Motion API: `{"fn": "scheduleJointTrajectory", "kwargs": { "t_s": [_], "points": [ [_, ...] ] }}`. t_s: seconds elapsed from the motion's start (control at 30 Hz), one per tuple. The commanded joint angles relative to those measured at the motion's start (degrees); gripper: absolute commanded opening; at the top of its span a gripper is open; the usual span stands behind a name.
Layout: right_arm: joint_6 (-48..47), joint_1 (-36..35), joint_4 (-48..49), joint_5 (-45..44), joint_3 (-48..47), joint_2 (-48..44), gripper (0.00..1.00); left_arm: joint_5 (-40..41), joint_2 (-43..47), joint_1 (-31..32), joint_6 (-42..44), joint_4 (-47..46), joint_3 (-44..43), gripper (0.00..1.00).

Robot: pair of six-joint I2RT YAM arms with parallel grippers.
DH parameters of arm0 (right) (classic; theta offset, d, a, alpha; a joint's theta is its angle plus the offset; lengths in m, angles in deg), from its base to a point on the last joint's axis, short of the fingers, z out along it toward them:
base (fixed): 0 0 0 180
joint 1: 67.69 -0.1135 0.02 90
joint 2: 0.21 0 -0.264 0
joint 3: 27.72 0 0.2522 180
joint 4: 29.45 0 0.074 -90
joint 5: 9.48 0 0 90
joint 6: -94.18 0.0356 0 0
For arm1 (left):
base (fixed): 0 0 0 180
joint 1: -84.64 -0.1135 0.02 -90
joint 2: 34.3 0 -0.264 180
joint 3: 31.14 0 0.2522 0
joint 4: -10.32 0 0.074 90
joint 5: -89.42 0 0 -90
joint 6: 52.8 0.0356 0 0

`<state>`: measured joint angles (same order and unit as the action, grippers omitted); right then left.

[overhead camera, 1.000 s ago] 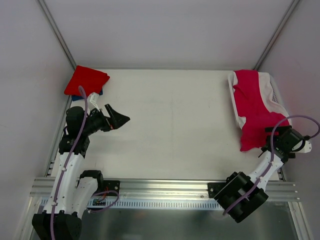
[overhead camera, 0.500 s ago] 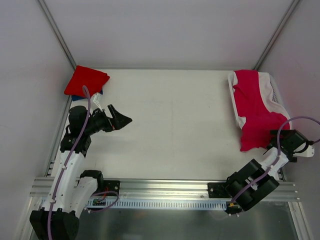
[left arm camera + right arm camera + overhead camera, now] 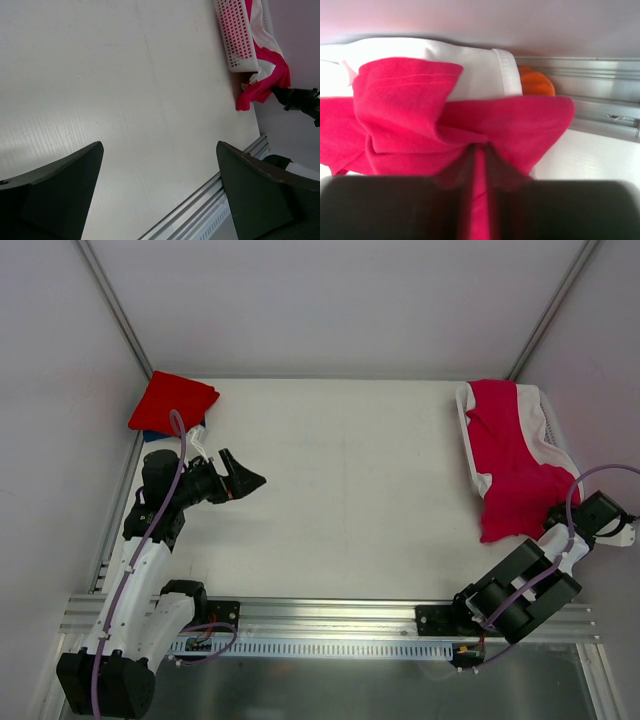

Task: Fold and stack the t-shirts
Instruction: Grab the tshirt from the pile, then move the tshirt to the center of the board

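Note:
A crimson-pink t-shirt (image 3: pixel 510 465) spills out of a white basket (image 3: pixel 548 425) at the table's right side, its lower end lying on the table. My right gripper (image 3: pixel 557 524) is at that lower end and is shut on a pinched fold of the crimson-pink cloth (image 3: pixel 420 115), which runs between the jaws of the gripper (image 3: pixel 479 165). A folded brighter red t-shirt (image 3: pixel 172 400) lies on a blue one (image 3: pixel 150 435) in the far left corner. My left gripper (image 3: pixel 250 478) hovers open over the table's left side with nothing between its fingers (image 3: pixel 159 145).
The white basket (image 3: pixel 237 40) has perforated walls and stands against the right wall. An orange object (image 3: pixel 536 82) sits behind it by a metal rail. An aluminium rail (image 3: pixel 330 615) runs along the table's near edge.
My right gripper has gone from open to shut on the crimson-pink t-shirt's lower end, and its wrist has swung out to the right. The left gripper drifted slightly.

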<state>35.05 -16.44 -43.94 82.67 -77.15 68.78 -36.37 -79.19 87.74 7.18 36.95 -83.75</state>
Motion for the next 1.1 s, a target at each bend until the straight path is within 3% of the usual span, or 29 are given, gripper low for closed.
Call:
{"fn": "scheduleJointTrajectory", "kwargs": {
  "t_s": [0.0, 0.03, 0.3, 0.53, 0.63, 0.83, 0.87, 0.93, 1.07],
  "points": [
    [1.1, 0.0, 4.1, 2.8, -3.7, 1.2, 0.06, 1.2, 0.6, 1.0, 1.7, -0.3, -0.4, 0.98],
    [0.9, -0.4, 3.9, 2.5, -4.2, 1.2, 0.0, 1.3, 0.5, 1.1, 1.7, -0.3, -0.4, 0.97],
    [0.4, -2.9, 4.2, 1.7, -5.0, 0.8, 0.0, 2.4, 0.9, 1.5, 1.9, 0.1, -0.4, 0.97],
    [1.6, -8.4, 2.4, 4.9, -5.7, -8.4, 0.0, 2.5, 1.5, 1.6, 1.9, 0.3, -0.5, 0.97],
    [2.4, -14.7, 1.0, 4.7, -8.1, -14.2, 0.0, 2.7, 2.1, 1.6, 1.9, 0.3, -0.5, 0.98],
    [2.4, -36.8, -3.5, -2.4, -15.1, -19.0, 0.0, 3.1, 3.3, 1.6, 1.8, 0.4, -0.5, 0.97],
    [2.4, -43.3, -3.3, -4.9, -15.7, -18.6, 0.0, 3.2, 3.7, 1.6, 1.8, 0.4, -0.5, 0.98],
    [1.6, -50.3, -2.6, -9.1, -17.1, -16.3, 0.0, 3.6, 4.0, 1.6, 1.8, 0.6, -0.4, 0.97],
    [-0.3, -71.7, -1.0, -15.3, -19.7, -8.4, 0.0, 4.4, 4.8, 1.6, 2.0, 0.8, -0.7, 0.98]
  ]
}}
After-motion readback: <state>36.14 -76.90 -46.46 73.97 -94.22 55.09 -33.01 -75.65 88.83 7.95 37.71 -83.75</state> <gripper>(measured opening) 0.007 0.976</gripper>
